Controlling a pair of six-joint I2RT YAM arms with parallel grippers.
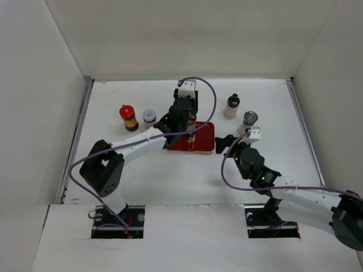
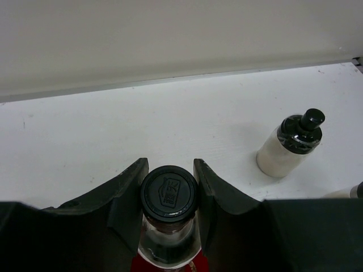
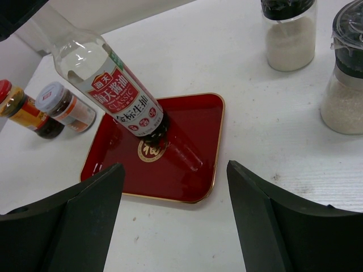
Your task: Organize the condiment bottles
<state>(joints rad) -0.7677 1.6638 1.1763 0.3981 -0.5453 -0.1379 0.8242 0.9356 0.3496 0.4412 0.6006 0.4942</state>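
The white surface (image 1: 187, 175) carried everything you were working with, boxed in by pale walls on three sides. Your left arm reached from its base across to the middle, and your right arm lay low along the near right side, its wrist turned toward the centre.

The flat red tray (image 1: 206, 140) sat mid-surface. On it stood the tall clear soy sauce bottle (image 3: 113, 85), dark sauce low in the glass. Its base was down at the gold emblem in the tray's middle. You had the left gripper (image 2: 169, 170) over it, the fingers (image 2: 131, 195) opening around the black cap.

Your right gripper (image 3: 174, 170) hovered near the tray's near right corner, its fingers (image 3: 85, 209) spread wide with nothing between them.

Off the tray to the right, the white black-capped bottle (image 1: 231, 106) stood toward the back. The grey-lidded shaker (image 1: 248, 122) stood just in front of it, nearer your right gripper.

Off the tray to the left, the red-lidded yellow jar (image 1: 129, 118) and the smaller pale-lidded red-label jar (image 1: 149, 117) stood side by side, close but apart, the pale-lidded one nearer the tray.
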